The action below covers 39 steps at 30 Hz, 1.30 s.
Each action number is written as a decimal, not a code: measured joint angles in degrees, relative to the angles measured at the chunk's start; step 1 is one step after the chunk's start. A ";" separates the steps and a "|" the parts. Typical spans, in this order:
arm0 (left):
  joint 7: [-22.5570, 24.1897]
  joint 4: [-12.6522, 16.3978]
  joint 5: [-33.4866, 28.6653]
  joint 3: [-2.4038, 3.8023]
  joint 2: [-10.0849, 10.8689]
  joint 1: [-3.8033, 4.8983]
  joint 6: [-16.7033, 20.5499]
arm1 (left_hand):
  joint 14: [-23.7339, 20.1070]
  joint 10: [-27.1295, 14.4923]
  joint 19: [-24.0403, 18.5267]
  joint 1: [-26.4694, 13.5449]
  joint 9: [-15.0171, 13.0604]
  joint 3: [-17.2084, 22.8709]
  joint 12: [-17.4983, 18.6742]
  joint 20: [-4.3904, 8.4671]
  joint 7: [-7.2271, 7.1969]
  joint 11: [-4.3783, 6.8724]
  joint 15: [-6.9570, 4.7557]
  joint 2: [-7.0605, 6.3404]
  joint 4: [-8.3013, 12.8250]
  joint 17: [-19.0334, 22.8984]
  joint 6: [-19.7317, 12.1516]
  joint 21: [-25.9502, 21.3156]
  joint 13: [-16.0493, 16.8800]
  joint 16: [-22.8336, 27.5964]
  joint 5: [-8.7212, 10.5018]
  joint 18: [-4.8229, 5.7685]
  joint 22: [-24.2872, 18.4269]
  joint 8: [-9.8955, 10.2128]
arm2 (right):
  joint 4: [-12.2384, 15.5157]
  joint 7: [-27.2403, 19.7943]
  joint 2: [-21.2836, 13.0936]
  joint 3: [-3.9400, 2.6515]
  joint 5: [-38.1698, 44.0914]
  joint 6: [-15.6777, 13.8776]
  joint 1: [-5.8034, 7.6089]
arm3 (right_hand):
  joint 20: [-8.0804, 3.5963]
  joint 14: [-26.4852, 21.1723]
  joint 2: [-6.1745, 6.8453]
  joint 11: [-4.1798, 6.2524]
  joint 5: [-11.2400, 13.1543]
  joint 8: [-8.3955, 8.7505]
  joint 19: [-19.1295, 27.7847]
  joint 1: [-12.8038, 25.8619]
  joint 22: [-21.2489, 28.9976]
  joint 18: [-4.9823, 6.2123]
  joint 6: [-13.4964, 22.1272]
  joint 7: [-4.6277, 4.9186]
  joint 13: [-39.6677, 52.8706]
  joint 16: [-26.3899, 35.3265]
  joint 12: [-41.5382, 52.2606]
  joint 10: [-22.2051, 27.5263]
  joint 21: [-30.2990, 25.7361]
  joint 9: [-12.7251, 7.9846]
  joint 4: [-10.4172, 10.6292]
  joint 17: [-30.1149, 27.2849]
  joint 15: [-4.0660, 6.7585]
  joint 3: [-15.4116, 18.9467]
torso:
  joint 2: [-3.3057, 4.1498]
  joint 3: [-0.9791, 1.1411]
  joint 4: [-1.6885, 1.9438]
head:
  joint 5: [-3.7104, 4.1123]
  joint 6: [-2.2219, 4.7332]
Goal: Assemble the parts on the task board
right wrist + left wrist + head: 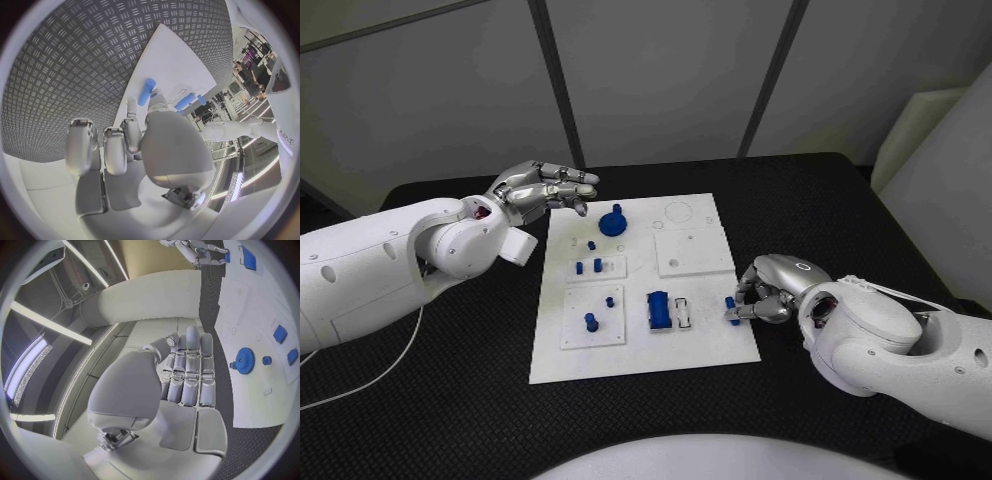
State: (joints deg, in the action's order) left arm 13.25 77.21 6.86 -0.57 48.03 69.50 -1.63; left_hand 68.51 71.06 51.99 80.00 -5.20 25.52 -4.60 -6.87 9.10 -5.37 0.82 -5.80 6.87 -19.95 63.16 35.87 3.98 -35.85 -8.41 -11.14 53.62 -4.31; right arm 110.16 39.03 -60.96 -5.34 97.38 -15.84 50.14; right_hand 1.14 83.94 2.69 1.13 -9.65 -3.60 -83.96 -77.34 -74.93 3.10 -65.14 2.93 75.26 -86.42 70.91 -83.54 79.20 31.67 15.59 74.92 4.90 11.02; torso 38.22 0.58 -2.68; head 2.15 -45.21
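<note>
The white task board (707,335) lies in the middle of the black table. My right hand (769,291) rests at the board's right edge and has a small blue peg (731,308) between thumb and finger; the peg (147,91) sticks out past the fingertips over the board (175,65). My left hand (545,190) hovers at the board's far left corner with its fingers stretched out and nothing in them. Just beyond its fingers (190,365), a blue gear (615,220) (244,360) stands on the board.
A blue block (658,311) lies near the board's front middle beside a pale rectangular piece (682,312). Short blue pegs (589,322) (597,265) stand in two raised white squares on the left. A plain raised square (692,252) sits at right. Black table surrounds the board.
</note>
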 measured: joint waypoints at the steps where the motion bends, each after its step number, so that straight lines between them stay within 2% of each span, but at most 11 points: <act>1: 0.00 0.01 0.00 0.00 0.01 0.00 0.00 | 0.00 0.00 0.00 0.00 0.00 0.00 0.00 0.00 0.00 0.00 0.00 0.00 0.00 0.00 0.00 0.00 0.00 0.00 0.00 0.00 0.00 0.00 | -0.03 0.09 0.08 0.00 0.05 0.22 -0.06 | 0.00 0.00 -0.01 0.11 0.00 -0.01 0.00 -0.01 0.00 0.00 -0.11 -0.11 -0.01 0.00 0.01 -0.10 0.00 0.02 0.00 0.00 0.00 0.00 | 0.01 0.00 0.00 | -0.01 -0.03; 7: 0.00 0.01 -0.01 -0.01 0.07 0.00 -0.02 | 0.00 0.00 0.00 0.00 0.00 0.00 0.00 0.00 0.00 0.00 0.00 0.00 0.00 0.00 0.00 0.00 0.00 0.00 0.00 0.00 0.00 0.00 | -0.07 0.31 0.83 -0.23 0.34 1.17 -0.43 | 0.00 0.00 -0.88 0.20 -0.87 -0.28 0.00 -0.88 0.00 0.00 -0.72 -0.32 0.09 0.00 0.32 -0.20 0.00 0.03 -0.20 0.00 0.00 -0.20 | 0.01 -0.01 0.01 | -0.10 -0.19; 10: -0.01 0.02 -0.02 -0.01 0.07 -0.01 -0.03 | 0.00 0.00 0.00 0.00 0.00 0.00 0.00 0.00 0.00 0.00 0.00 0.00 0.00 0.00 0.00 0.00 0.00 0.00 0.00 0.00 0.00 0.00 | -0.09 0.33 1.21 -0.32 0.51 1.40 -0.57 | 0.00 0.02 -1.74 0.20 -3.83 -0.38 0.00 -2.70 0.00 0.00 -1.30 -0.77 2.29 0.00 0.39 -0.20 0.00 0.00 -1.32 0.00 0.04 -1.31 | 0.00 -0.02 0.01 | -0.11 -0.25; 13: -0.01 0.05 -0.02 -0.01 0.09 -0.01 -0.05 | 0.00 0.00 0.00 0.00 0.00 0.00 0.00 0.00 0.00 0.00 0.00 0.00 0.00 0.00 0.00 0.00 0.00 0.00 0.00 0.00 0.00 0.00 | -0.16 0.33 1.57 -0.40 0.65 1.55 -0.64 | 0.00 0.07 -0.83 0.34 -6.89 -0.39 0.00 -3.92 0.00 0.00 -1.60 -1.05 2.33 0.00 0.53 -0.06 0.00 -0.49 -3.40 -0.01 0.67 -2.69 | -0.02 -0.02 0.01 | -0.12 -0.32; 16: -0.02 0.07 -0.02 -0.01 0.13 -0.01 -0.06 | 0.00 0.00 0.00 0.00 0.00 0.00 0.00 0.00 0.00 0.00 0.00 0.00 0.00 0.00 0.00 0.00 0.00 0.00 0.00 0.00 0.00 0.00 | -0.23 0.32 1.83 -0.42 0.84 1.60 -0.68 | -0.03 0.10 -0.31 0.42 -8.87 -0.39 -0.03 -4.43 0.01 0.00 -1.83 -1.24 2.34 0.01 0.54 0.02 0.00 -0.51 -4.86 -0.01 0.74 -3.52 | -0.03 -0.04 0.01 | -0.13 -0.36; 19: -0.02 0.11 -0.03 -0.01 0.18 -0.01 -0.07 | 0.00 0.00 0.00 0.00 0.00 0.00 0.00 0.00 0.00 0.00 0.00 0.00 0.00 0.00 0.00 0.00 0.00 0.00 0.00 0.00 0.00 0.00 | -0.23 0.26 2.03 -0.43 1.04 1.58 -0.71 | -0.45 0.10 -0.25 0.42 -11.45 -0.40 0.01 -4.49 0.01 0.00 -1.89 -1.21 2.34 0.01 0.54 0.02 0.00 -0.53 -5.96 -0.01 0.74 -4.05 | -0.04 -0.04 0.03 | -0.14 -0.41; 20: -0.02 0.12 -0.03 -0.01 0.21 -0.01 -0.08 | 0.00 0.00 0.00 0.00 0.00 0.00 0.00 0.00 0.00 0.00 0.00 0.00 0.00 0.00 0.00 0.00 0.00 0.00 0.00 0.00 0.01 0.00 | -0.19 0.25 2.09 -0.43 1.14 1.52 -0.73 | -0.45 0.10 -0.25 0.42 -12.21 -0.39 0.01 -4.49 0.01 0.00 -2.00 -1.30 2.34 0.01 0.54 0.02 0.00 -1.19 -6.19 0.00 0.74 -4.25 | -0.05 -0.04 0.04 | -0.19 -0.42; 24: -0.02 0.18 -0.03 -0.01 0.32 -0.01 -0.08 | 0.00 0.00 0.00 0.00 0.00 0.00 0.00 0.00 0.00 0.00 0.00 0.00 0.00 0.00 0.00 0.00 0.00 0.00 0.00 0.00 0.01 0.00 | 0.05 0.26 2.13 -0.37 1.40 0.97 -0.86 | -0.45 0.10 -0.25 0.42 -14.39 -0.33 0.01 -4.49 0.01 0.00 -2.27 -1.19 2.34 0.01 0.66 0.02 0.44 -1.71 -6.84 -0.01 0.74 -4.42 | -0.05 -0.04 0.04 | -0.36 -0.40; 28: -0.02 0.23 -0.03 -0.01 0.42 -0.01 -0.09 | 0.00 0.00 0.00 0.00 0.00 0.00 0.00 0.00 0.00 0.00 0.00 0.00 0.00 -0.05 0.00 0.00 0.00 0.00 0.00 0.00 -0.07 0.00 | 0.95 0.44 1.97 -0.04 1.26 -0.50 -1.19 | -0.45 0.10 -0.48 0.42 -15.17 -0.15 0.01 -4.72 0.01 0.00 -2.31 -1.23 2.43 -0.17 0.97 0.02 0.85 -1.66 -7.06 -0.01 0.73 -4.64 | -0.05 -0.03 0.04 | -0.50 -0.38; 31: -0.02 0.24 -0.03 -0.01 0.44 -0.01 -0.09 | 0.00 0.00 0.00 0.00 0.00 0.00 0.00 0.00 0.00 0.00 0.00 0.00 0.00 -0.05 0.00 0.00 0.00 0.00 0.00 0.00 -0.07 0.00 | 1.74 0.58 1.86 0.08 0.42 -1.92 -1.38 | -0.45 0.10 -1.24 0.42 -16.03 -0.05 0.01 -4.54 0.01 0.00 -2.48 -1.40 3.26 -0.23 0.98 0.02 1.12 -1.59 -6.54 -0.01 0.73 -4.12 | -0.05 -0.03 0.04 | -0.58 -0.43; 39: -0.02 0.25 -0.04 -0.01 0.36 -0.01 -0.11 | 0.00 0.00 0.00 0.00 0.00 0.00 0.00 0.00 0.00 0.00 0.00 0.00 0.00 -0.04 0.00 0.00 0.00 0.00 0.00 0.00 -0.07 0.00 | 3.05 0.28 3.58 0.02 -4.81 -8.12 -1.34 | -0.45 0.10 -2.39 0.42 -16.44 -0.11 0.01 -3.39 0.01 0.00 -2.48 -1.40 3.93 -0.23 1.42 0.02 1.12 -1.52 -5.50 -0.01 0.73 -3.08 | -0.05 -0.04 0.03 | -0.65 -0.34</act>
State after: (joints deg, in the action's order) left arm 13.22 77.46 6.83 -0.59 48.40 69.50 -1.74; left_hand 68.51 71.06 51.99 80.00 -5.20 25.52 -4.60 -6.87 9.10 -5.37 0.82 -5.80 6.87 -20.00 63.16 35.87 3.98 -35.85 -8.40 -11.13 53.55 -4.31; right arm 113.21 39.32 -57.38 -5.32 92.57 -23.95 48.80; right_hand 0.70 84.03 0.31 1.55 -26.08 -3.71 -83.95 -80.74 -74.91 3.10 -67.62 1.52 79.19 -86.65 72.33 -83.52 80.32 30.14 10.09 74.91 5.63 7.95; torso 38.17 0.54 -2.64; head 1.51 -45.55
